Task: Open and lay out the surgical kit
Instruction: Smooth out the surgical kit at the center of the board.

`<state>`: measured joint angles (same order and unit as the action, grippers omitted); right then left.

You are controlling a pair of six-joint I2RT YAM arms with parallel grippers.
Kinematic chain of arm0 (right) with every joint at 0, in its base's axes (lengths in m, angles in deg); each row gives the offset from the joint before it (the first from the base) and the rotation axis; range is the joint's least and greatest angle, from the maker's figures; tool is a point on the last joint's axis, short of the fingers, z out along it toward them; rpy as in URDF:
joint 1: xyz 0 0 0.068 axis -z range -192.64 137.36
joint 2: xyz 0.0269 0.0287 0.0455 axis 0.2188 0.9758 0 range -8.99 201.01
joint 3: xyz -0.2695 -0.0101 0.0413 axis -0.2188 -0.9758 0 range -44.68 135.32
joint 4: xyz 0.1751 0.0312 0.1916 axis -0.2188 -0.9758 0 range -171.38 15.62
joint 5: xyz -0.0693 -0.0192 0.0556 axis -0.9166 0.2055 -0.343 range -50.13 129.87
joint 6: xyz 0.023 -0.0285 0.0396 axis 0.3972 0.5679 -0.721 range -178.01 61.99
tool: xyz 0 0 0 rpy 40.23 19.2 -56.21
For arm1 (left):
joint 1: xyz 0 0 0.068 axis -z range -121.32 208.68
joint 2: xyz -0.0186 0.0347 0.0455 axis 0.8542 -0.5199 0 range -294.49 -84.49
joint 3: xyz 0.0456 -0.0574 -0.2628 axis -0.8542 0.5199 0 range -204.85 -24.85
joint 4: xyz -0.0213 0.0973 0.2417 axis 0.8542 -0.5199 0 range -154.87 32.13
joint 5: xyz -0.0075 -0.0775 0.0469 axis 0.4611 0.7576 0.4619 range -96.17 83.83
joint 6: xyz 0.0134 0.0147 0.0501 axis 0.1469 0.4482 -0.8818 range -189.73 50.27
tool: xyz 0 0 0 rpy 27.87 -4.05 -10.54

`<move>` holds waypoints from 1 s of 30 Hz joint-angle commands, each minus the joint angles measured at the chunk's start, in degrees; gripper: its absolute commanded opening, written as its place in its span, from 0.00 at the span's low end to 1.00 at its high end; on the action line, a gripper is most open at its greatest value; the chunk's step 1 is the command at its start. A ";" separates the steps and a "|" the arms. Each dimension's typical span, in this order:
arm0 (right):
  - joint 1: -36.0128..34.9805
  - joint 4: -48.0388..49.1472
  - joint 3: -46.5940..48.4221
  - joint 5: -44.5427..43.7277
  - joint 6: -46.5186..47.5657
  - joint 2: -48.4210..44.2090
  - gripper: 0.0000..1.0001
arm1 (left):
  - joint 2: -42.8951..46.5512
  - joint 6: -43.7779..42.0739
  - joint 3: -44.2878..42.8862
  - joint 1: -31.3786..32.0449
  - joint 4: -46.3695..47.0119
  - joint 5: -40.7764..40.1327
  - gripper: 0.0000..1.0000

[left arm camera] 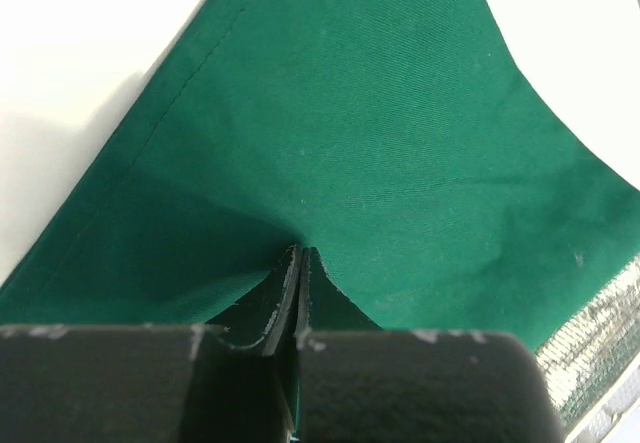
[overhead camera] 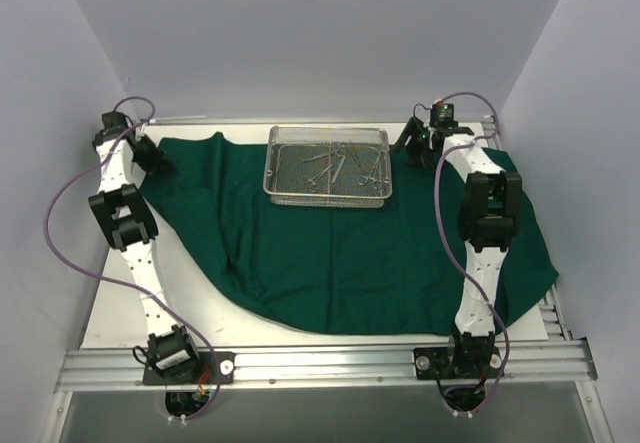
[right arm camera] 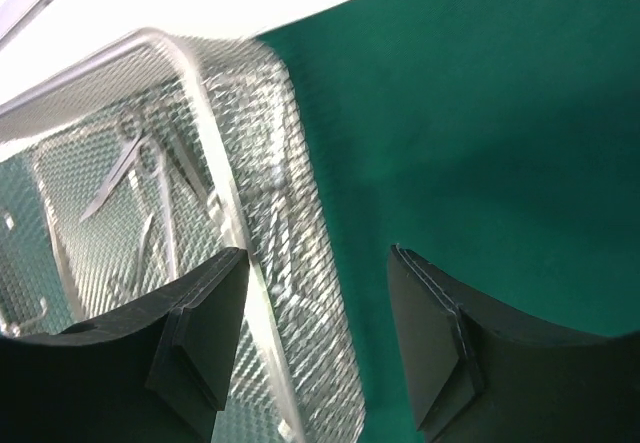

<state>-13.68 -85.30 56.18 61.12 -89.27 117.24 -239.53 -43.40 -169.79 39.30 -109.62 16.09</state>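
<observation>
Two states: left gripper (left arm camera: 300, 255) clenched on limp cloth (left arm camera: 380, 143); right gripper (right arm camera: 315, 253) released over stiff tray (right arm camera: 275, 223) wall, the likely hold.

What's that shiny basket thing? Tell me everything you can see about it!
It is a shallow rectangular tray that looks like silver wire mesh, with a thicker rim and rounded corners. It sits flat and open-topped on the green cloth, near the cloth's far edge. Several slim steel instruments lie loose inside it. The open right gripper is close by its right end, not holding it.
</observation>
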 commanded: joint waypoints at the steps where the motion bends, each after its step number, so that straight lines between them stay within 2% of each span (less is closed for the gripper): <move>1: 0.77 -1.39 3.20 -0.25 0.94 1.99 0.58 | -2.28 -3.65 0.54 -3.47 -7.67 -11.10 0.02; 2: 2.69 -1.65 3.73 -0.16 1.12 3.13 0.58 | -2.20 -3.82 0.63 -3.74 -7.49 -11.36 0.02; 8: 3.59 -5.16 11.36 0.63 2.61 9.54 0.57 | -3.25 -5.32 -3.15 -4.36 -8.90 -14.08 0.02; 14: 4.55 -4.29 12.87 1.33 0.51 13.51 0.56 | -2.20 -5.76 -3.24 -4.35 -9.25 -18.30 0.02; 15: 4.73 -4.20 12.96 0.90 0.24 13.86 0.54 | -1.85 -6.11 -3.07 -4.44 -9.25 -18.65 0.02; 16: 4.99 -4.72 13.05 0.54 -0.02 14.91 0.39 | -1.67 -6.46 -2.98 -4.44 -9.95 -19.27 0.02; 17: 5.17 -5.60 13.57 -0.50 -0.37 15.61 0.31 | -1.58 -6.72 -2.71 -4.44 -10.39 -21.10 0.02; 22: 6.92 -9.55 18.49 -3.50 -0.72 20.18 0.12 | 1.14 -7.87 1.07 -4.79 -10.30 -25.42 0.02; 27: 8.24 -10.61 24.02 -2.55 -0.82 23.53 0.10 | 6.57 -8.66 1.24 -4.27 -9.25 -24.73 0.02; 30: 8.25 -10.79 27.11 -0.52 0.41 23.97 0.12 | 11.67 -8.66 0.72 -3.22 -9.60 -24.63 0.18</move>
<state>-6.33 -91.18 81.80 62.37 -90.98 138.66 -235.36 -52.01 -168.68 36.79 -117.25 -3.28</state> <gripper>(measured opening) 0.111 0.136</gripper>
